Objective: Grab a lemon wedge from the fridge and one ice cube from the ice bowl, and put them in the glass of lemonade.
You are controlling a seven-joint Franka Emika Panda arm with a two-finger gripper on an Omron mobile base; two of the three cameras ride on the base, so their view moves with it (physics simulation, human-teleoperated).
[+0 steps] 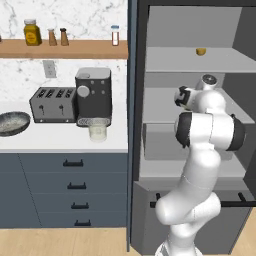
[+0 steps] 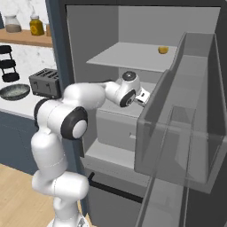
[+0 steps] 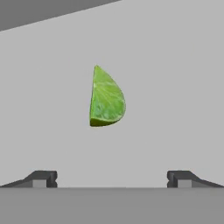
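Fridge (image 1: pixel 240 30) door is already swung open, arm reached onto a middle shelf. In the hand view the lemon wedge (image 3: pixel 106 98) is seen lying on the grey shelf floor, centred ahead of the gripper (image 3: pixel 112 179); fingertips (image 3: pixel 43 178) are spread fully wide, nothing held, wedge not yet touched. A small orange-yellow round item (image 1: pixel 201 51) sits on the upper shelf, not the target.

Status, as judged: only the fridge opening and the approach to the wedge are done. Wedge grasp is next, jaws to be closed across it once brought down around it.

Still outstanding: wedge carried to the glass of lemonade (image 1: pixel 98 130), which stands on the counter in front of the coffee machine (image 1: pixel 94 95); then one cube taken from the ice bowl (image 1: pixel 12 122), at the counter's left beside the toaster (image 1: pixel 52 104), and dropped in the same glass. Glass appears untouched.
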